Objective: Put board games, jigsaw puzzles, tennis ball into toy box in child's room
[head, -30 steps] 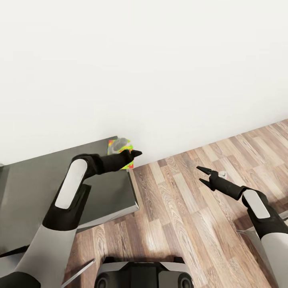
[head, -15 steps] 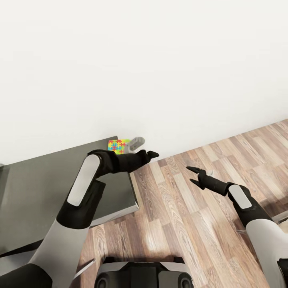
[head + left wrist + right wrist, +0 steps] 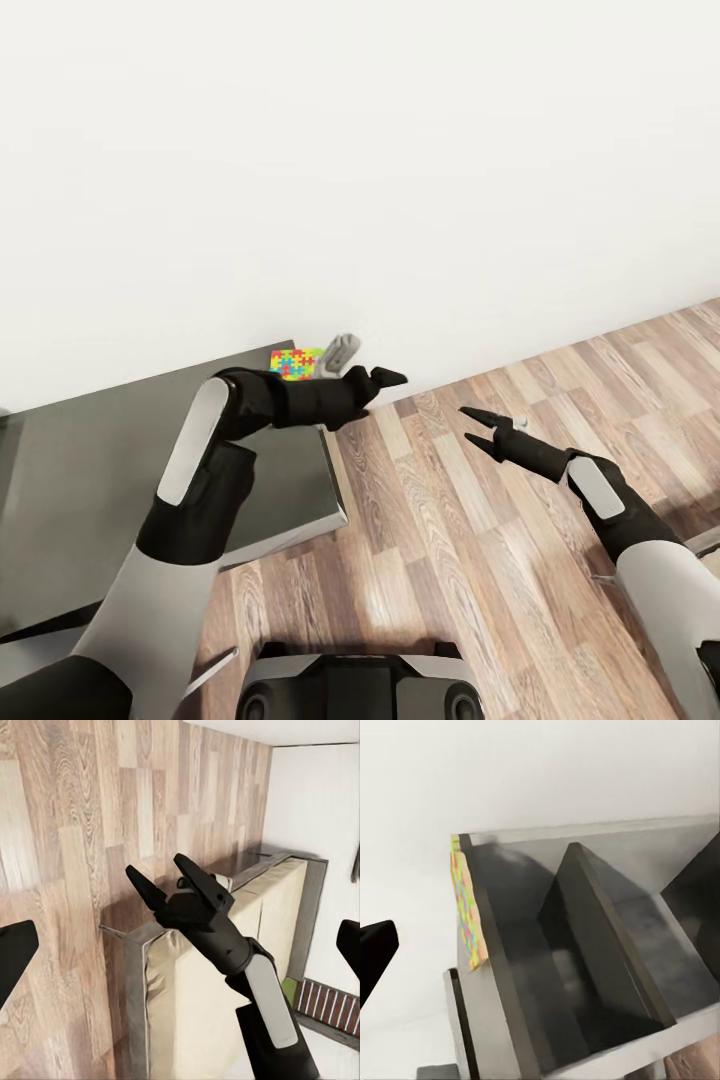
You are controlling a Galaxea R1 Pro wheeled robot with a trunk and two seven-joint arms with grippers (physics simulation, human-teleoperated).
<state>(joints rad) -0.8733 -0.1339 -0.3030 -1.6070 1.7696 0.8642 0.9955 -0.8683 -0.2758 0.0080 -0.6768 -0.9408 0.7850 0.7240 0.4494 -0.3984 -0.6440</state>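
One puzzle [image 3: 296, 363] sits at the surface's [image 3: 100, 450] far corner, uncovered now that the left tool [image 3: 385, 378] swung off past the edge, empty, state unclear. Right tool [image 3: 472, 426] apart over floor [image 3: 450, 560]; puzzle not yet picked up.

Free room and obstacles about the dark table [image 3: 100, 470]. Its far edge meets the white wall [image 3: 400, 150], barring passage behind. The top is bare save 1 jigsaw puzzle [image 3: 295, 363] at the far corner. Beside the table, open wood-plank floor [image 3: 470, 560] is crossed by the left gripper [image 3: 385, 378] and right gripper [image 3: 478, 427].
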